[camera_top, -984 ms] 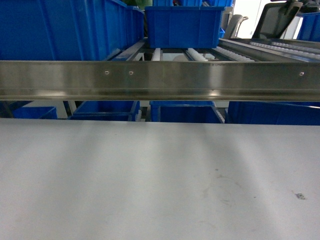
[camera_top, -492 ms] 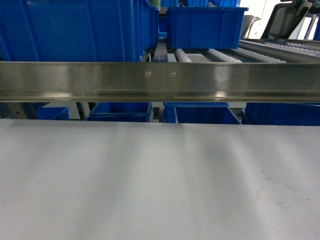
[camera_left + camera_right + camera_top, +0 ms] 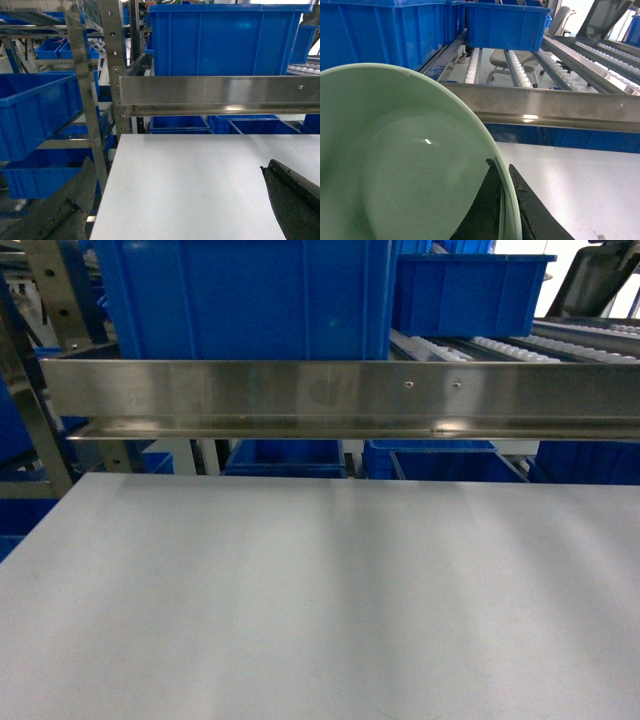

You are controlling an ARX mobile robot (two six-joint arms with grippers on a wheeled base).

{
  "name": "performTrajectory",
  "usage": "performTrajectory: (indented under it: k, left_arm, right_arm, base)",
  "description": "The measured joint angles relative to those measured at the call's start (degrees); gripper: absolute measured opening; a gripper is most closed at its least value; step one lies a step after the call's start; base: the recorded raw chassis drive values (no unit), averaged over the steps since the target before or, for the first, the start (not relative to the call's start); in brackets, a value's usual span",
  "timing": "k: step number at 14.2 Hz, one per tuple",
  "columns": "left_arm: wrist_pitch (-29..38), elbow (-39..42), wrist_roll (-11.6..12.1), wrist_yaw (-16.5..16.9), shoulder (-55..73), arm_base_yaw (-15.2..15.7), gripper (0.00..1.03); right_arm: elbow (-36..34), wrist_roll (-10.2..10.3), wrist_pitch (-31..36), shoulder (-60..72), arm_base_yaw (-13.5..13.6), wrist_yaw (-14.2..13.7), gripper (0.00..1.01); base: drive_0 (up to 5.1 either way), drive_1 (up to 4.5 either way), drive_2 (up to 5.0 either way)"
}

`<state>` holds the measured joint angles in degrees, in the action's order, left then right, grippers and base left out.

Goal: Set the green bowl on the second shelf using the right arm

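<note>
In the right wrist view the pale green bowl (image 3: 395, 165) fills the lower left, lifted above the white tabletop. My right gripper (image 3: 501, 167) is shut on its rim, one black finger inside and one outside. Ahead of it runs the second shelf, with its steel front beam (image 3: 555, 107), white rollers and a blue bin (image 3: 505, 25). The head view shows the same beam (image 3: 340, 400) and a large blue bin (image 3: 250, 295), but neither bowl nor grippers. My left gripper (image 3: 177, 164) is open over the table's left part, holding nothing.
The white tabletop (image 3: 320, 590) stretches in front of the rack. Blue bins (image 3: 35, 110) sit on lower levels at the left, behind a steel upright (image 3: 82, 100). More bins stand under the beam (image 3: 440, 460). An office chair (image 3: 512, 62) shows beyond the rollers.
The head view has shifted left: beam, screws and bins slide right in the frame. The rack's left upright and the table's left edge have come into view.
</note>
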<state>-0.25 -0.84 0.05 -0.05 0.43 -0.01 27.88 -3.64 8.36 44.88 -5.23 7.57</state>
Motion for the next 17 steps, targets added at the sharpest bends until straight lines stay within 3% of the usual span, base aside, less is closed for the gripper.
performTrajectory:
  k: [17]
  left_arm:
    - [0.1, 0.0, 0.0, 0.0, 0.0, 0.0, 0.98]
  right_arm:
    - [0.0, 0.0, -0.1, 0.0, 0.0, 0.0, 0.02]
  base:
    - [-4.9, 1.54, 3.2]
